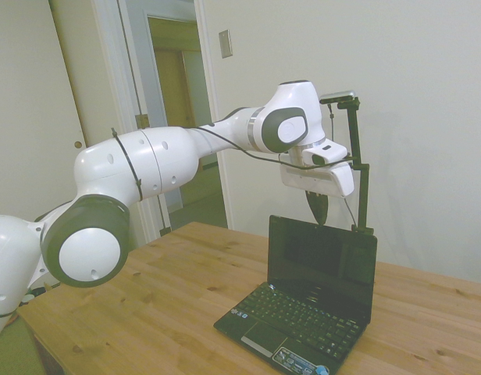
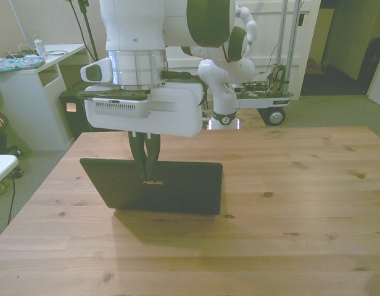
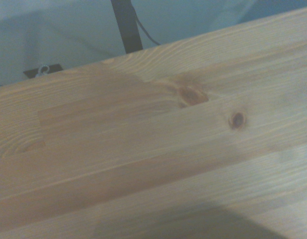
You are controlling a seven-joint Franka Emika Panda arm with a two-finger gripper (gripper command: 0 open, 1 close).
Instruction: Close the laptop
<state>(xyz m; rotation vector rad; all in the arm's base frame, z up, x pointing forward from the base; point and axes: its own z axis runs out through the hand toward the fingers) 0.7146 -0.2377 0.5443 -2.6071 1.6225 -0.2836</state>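
**Sam:** One laptop point(image 1: 307, 301) sits on our table point(image 1: 147, 305), and it is wide open. We see the screen standing almost straight up, with the keys lying flat in front of it. So we have not closed it at all yet, right?

**Mia:** Right. We think nothing of the closing is done. The lid is up, and all of the push down is left for us to do.

**Sam:** Where is our gripper point(image 1: 317, 208)?

**Mia:** It hangs at the top edge of the lid, a bit behind it. In the side view we see no gap between the tip and the lid. From across the table, the gripper point(image 2: 144, 161) hangs in front of the back of the lid point(image 2: 156, 185), near the little logo. We cannot tell for sure from there if it touches.

**Sam:** Are the fingers wide?

**Mia:** No. We see them pressed together into one dark point. They hold nothing.

**Sam:** What does our wrist camera show?

**Mia:** Bare wood point(image 3: 153, 149) with two dark knots, and a dark post and a cable past the table's edge. We see no laptop in it.

**Sam:** So what do we need next?

**Mia:** We guess we must put the tip against the back of the lid and push it toward the keys, slowly, so the laptop does not slide on the wood.
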